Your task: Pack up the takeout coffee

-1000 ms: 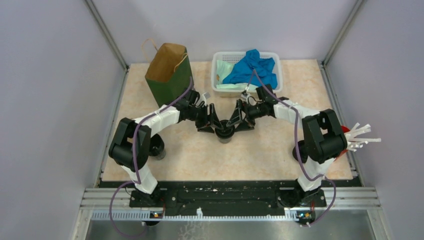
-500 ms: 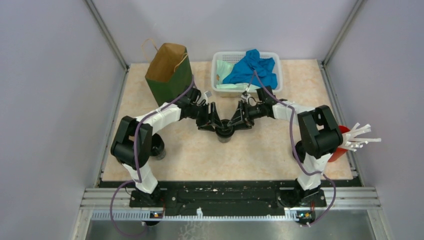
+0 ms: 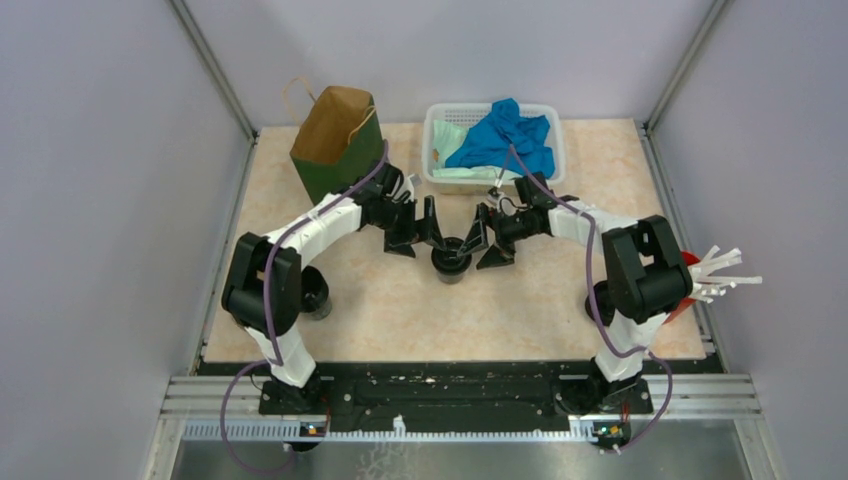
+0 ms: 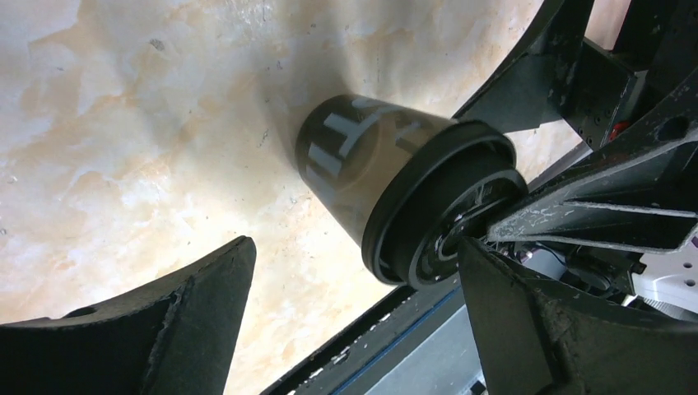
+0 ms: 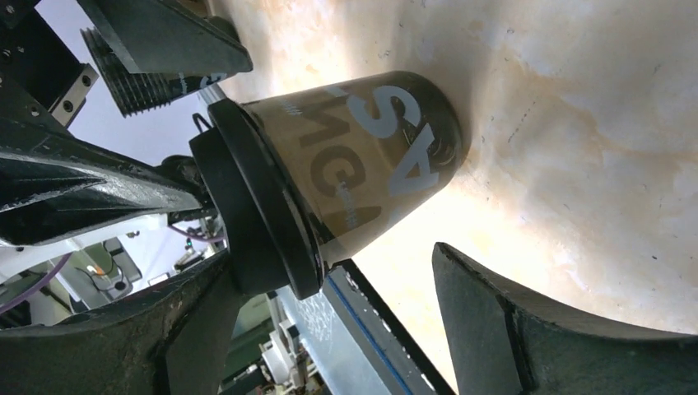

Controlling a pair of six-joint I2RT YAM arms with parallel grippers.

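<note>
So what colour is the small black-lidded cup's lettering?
Pale grey on the see-through brownish cup; clearest in right wrist view.

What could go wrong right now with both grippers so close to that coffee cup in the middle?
The left gripper and right gripper both stand open, flanking the cup. Either one's fingers could clip its side or lid and tip it. A second cup stands right beside the left arm, which might knock it when it swings.
</note>
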